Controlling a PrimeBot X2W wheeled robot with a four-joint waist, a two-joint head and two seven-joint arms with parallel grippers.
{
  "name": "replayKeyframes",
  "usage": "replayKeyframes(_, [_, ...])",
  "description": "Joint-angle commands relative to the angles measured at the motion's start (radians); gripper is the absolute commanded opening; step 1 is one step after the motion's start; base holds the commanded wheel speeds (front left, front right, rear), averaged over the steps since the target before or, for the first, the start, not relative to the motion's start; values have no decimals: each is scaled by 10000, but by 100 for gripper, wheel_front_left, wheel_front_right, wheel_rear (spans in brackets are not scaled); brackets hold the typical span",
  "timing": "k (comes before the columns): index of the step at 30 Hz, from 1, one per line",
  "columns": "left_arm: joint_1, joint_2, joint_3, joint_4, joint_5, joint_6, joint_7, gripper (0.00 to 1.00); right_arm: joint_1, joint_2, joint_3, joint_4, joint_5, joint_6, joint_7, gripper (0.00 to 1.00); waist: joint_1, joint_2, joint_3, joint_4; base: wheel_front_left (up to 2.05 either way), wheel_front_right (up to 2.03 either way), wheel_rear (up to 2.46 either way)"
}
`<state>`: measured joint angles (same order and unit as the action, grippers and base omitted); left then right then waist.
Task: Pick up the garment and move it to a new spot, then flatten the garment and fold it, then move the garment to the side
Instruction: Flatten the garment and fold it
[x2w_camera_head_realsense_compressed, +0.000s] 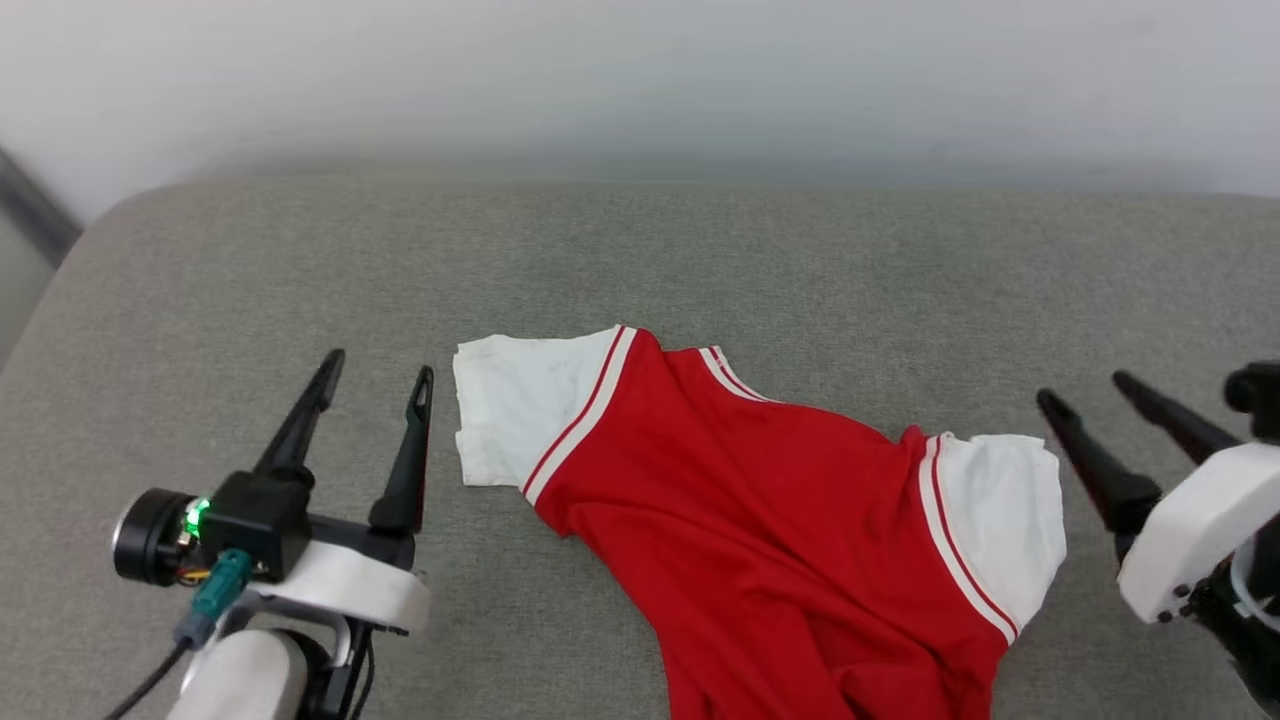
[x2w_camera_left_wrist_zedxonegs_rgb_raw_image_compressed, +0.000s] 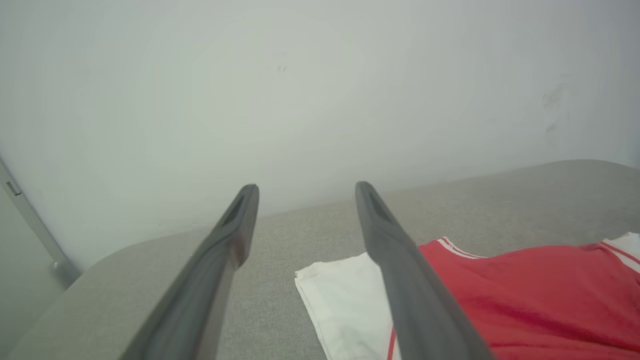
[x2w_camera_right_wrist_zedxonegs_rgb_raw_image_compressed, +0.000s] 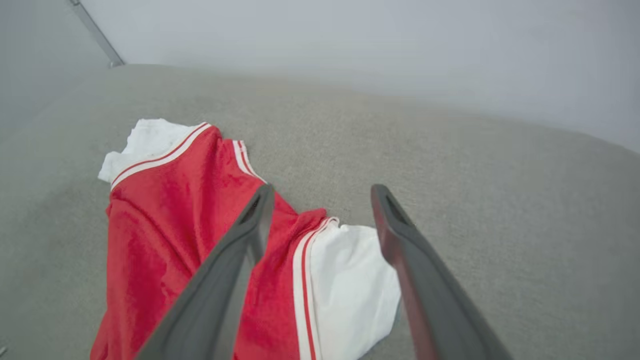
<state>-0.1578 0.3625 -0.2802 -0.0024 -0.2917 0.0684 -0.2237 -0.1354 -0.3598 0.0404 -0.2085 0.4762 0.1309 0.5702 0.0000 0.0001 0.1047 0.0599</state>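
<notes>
The garment lies rumpled on the grey padded surface. The left gripper and right gripper flank its white sleeves, each with 2 fingers spread wide, gripping nothing.

You had bright, soft, even light in all 3 views. The garment cast only a faint shadow on the grey fabric surface. The pale wall looked hazy. Close up, the left gripper's fingers blurred, and wide-angle distortion bowed the surface's far edge.
</notes>
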Motion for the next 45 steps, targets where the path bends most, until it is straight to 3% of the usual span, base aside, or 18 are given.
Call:
replayKeyframes(1, [-272,110,98,-99,-99,-84,114,100,8,352,-355,-143,-195,-3,-604,100,0,-1,211,-251,0,0,0])
replayKeyframes(4, [-729,481,221,-183,-328,-404,674,100,171,964,-1120,-416,-559,-3,-1851,100,0,-1,489,-534,0,0,0])
replayKeyframes(7, [-1364,966,215,-191,-727,-1003,1694,100,245,1463,-1617,-677,-892,-3,-2890,100,0,-1,817,-823,0,0,0])
replayKeyframes(12, [-2861,2081,84,79,-1834,-1763,4301,100,280,2165,-2113,-925,-1299,-3,-4003,100,0,-1,1509,-1328,0,0,0])
replayKeyframes(15, [-3759,2800,-358,354,-2689,-1924,6394,100,301,2429,-2269,-1000,-1445,-3,-4369,100,0,-1,1910,-1579,0,0,0])
replayKeyframes(16, [-3759,2800,-358,354,-2689,-1924,6394,100,301,2429,-2269,-1000,-1445,-3,-4369,100,0,-1,1910,-1579,0,0,0])
replayKeyframes(21, [-5057,3851,-1083,668,-4351,-1984,9583,100,288,2705,-2237,-1016,-1653,-3,-4748,100,0,-1,2516,-2015,0,0,0])
replayKeyframes(25, [-5692,4510,-1514,940,-4970,-1984,11031,100,156,2871,-2067,-935,-1691,-3,-5018,100,0,-1,2955,-2364,0,0,0])
replayKeyframes(30, [-5996,5059,-1962,1397,-5197,-1986,11710,100,118,3000,-1944,-777,-1624,-3,-5316,100,0,-1,3358,-2690,0,0,0])
replayKeyframes(41, [-5744,5264,-2824,2286,-5388,-1974,11775,100,127,3101,-1804,-500,-1610,-3,-5608,100,0,-1,3728,-2793,0,0,0])
replayKeyframes(42, [-5749,5229,-2889,2315,-5440,-1975,11769,33,113,3100,-1801,-490,-1647,-3,-5592,100,0,-1,3731,-2764,0,0,0])
replayKeyframes(43, [-5771,5174,-2915,2335,-5495,-1975,11687,0,110,3102,-1790,-484,-1676,-3,-5573,100,0,-1,3721,-2727,0,0,0])
replayKeyframes(45, [-5882,5083,-2832,2356,-5529,-1975,11377,0,107,3103,-1761,-464,-1755,-3,-5533,100,0,-1,3650,-2642,0,0,0])
